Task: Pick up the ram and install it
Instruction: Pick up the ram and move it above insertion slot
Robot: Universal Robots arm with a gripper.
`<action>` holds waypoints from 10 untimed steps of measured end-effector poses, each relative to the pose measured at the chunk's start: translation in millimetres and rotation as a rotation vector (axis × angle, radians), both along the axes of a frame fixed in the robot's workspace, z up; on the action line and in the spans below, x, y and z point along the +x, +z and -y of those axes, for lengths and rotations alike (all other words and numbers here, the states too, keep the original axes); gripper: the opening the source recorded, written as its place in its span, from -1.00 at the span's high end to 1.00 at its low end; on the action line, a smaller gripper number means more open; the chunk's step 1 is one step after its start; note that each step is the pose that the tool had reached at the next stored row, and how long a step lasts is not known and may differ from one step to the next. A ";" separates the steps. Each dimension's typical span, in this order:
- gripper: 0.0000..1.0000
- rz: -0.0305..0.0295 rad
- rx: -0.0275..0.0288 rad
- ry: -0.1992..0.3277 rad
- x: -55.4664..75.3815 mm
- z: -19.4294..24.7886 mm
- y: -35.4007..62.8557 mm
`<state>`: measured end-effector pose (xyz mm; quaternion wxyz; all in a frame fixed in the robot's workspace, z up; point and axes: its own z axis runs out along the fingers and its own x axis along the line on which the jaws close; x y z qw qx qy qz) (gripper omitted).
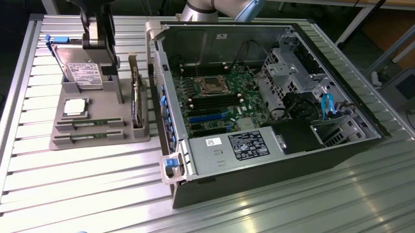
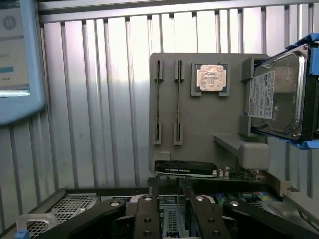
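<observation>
**Ram in the holder, fingers apart and empty**

We see a table [image 1: 77, 194] of metal slats carrying everything. The biggest thing on it is the case [image 1: 337, 150], lying on its side with the cover off. This leaves the motherboard [image 1: 224, 104] and its socket [image 1: 211, 86] in plain sight. The arm [image 1: 217, 8] enters at the top edge of the exterior view, above the holder.

On the exterior view's left of the case, just beside it, lies the grey holder [image 1: 97, 97]. In the wrist view we also make out a blue-framed screen [image 2: 15, 59] beyond the table.

The gripper [image 2: 169, 194] hovers high over the holder. Its fingers [image 2: 148, 214] stand apart, and we see only the inside of the case through the gap, so they hold nothing. They touch nothing on the holder and are well apart from the ram.

In the holder, a tall card [image 1: 135, 97] stands on edge along the side nearest the case. The hard drive [image 1: 83, 70], with blue brackets at its ends, leans tilted at the holder's far end in the exterior view.

The first ram stick [image 1: 91, 123] and the second ram stick [image 1: 87, 138] lie side by side at the holder's near end. Each is seated in its own slot, and the two run parallel to each other. Both are thin green strips, and the card is just beside their ends.

Between the ram and the hard drive, the square silver CPU [image 1: 75, 107] rests flat in its recess.
</observation>
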<state>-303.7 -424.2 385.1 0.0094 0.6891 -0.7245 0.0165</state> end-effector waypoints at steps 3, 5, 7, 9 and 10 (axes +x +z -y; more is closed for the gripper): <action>0.42 0.0004 0.0226 0.000 -5.9 1.4 -2.4; 0.42 0.0002 0.0224 0.000 -6.5 1.7 -5.1; 0.42 0.0002 0.0224 0.000 -7.0 2.1 -7.6; 0.42 0.0003 0.0224 0.000 -7.0 2.4 -9.3; 0.42 0.0003 0.0224 0.000 -7.0 2.6 -10.2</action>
